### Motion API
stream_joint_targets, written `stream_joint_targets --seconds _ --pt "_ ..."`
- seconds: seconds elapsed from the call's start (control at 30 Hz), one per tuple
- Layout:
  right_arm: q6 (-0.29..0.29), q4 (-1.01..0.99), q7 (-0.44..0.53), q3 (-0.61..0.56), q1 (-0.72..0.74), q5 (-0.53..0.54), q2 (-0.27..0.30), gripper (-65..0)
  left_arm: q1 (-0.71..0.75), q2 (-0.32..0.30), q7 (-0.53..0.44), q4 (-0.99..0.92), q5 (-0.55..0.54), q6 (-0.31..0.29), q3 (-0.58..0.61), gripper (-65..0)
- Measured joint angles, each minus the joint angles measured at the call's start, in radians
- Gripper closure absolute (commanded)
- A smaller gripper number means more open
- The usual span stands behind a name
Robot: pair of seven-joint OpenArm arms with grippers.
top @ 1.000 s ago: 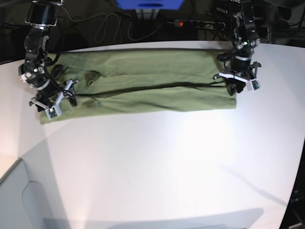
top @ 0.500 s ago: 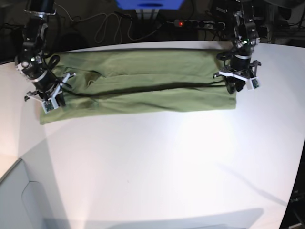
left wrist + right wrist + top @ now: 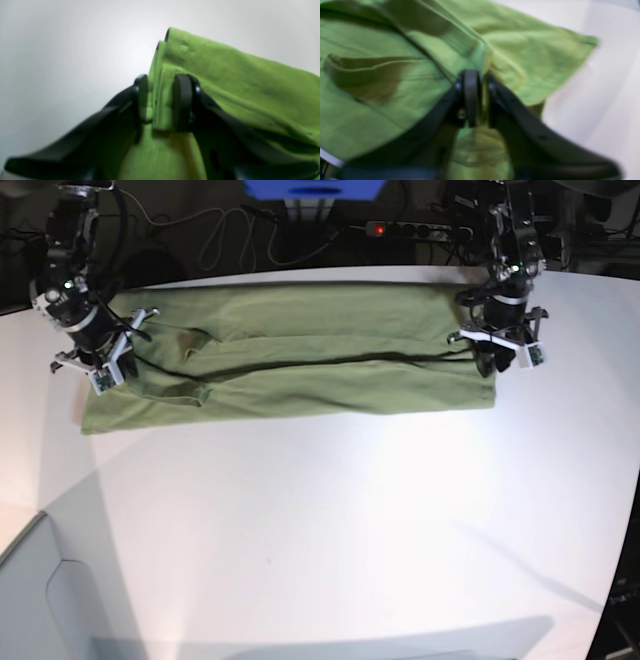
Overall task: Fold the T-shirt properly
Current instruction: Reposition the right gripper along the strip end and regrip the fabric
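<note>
Plain olive-green cotton T-shirt (image 3: pixel 300 365), folded lengthwise into a long band w/ sleeves tucked in, lies flat across the far half of the white desk (image 3: pixel 350 520). Left end effector (image 3: pixel 160 100) pinches a stacked edge of the fabric at one end, layers sandwiched between its black pads. Right end effector (image 3: pixel 481 97) is at the opposite end, nearly closed, a thin fold of cloth caught between its pads; that view is blurry.

The T-shirt (image 3: pixel 300 365) lies folded into a long band across the far part of the white surface (image 3: pixel 350 530). The right tool (image 3: pixel 108 360) sits at its left end, the left tool (image 3: pixel 497 355) at its right end.
</note>
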Motion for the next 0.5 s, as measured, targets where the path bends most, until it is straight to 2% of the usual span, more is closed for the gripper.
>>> stream_joint_targets --seconds 0.07,0.17,0.2,0.33,0.5 --pt "0.024 0.0 0.002 0.001 -0.003 0.0 0.003 -24.1 0.0 0.0 0.0 0.0 0.0 0.0 0.0 -17.7" --pt "0.155 0.004 0.003 0.004 -0.029 0.0 0.028 -35.3 0.0 0.0 0.0 0.0 0.0 0.0 0.0 -17.7" --pt "0.168 0.005 0.0 0.004 -0.038 -0.002 0.038 -37.0 0.0 0.0 0.0 0.0 0.0 0.0 0.0 -17.7" --pt "0.168 0.006 0.01 0.018 -0.061 -0.003 0.075 -35.0 0.0 0.0 0.0 0.0 0.0 0.0 0.0 -17.7" --pt "0.169 0.037 -0.002 0.116 -0.06 -0.008 0.074 -29.4 0.008 0.001 -0.001 0.028 0.001 0.0 0.0 -17.7"
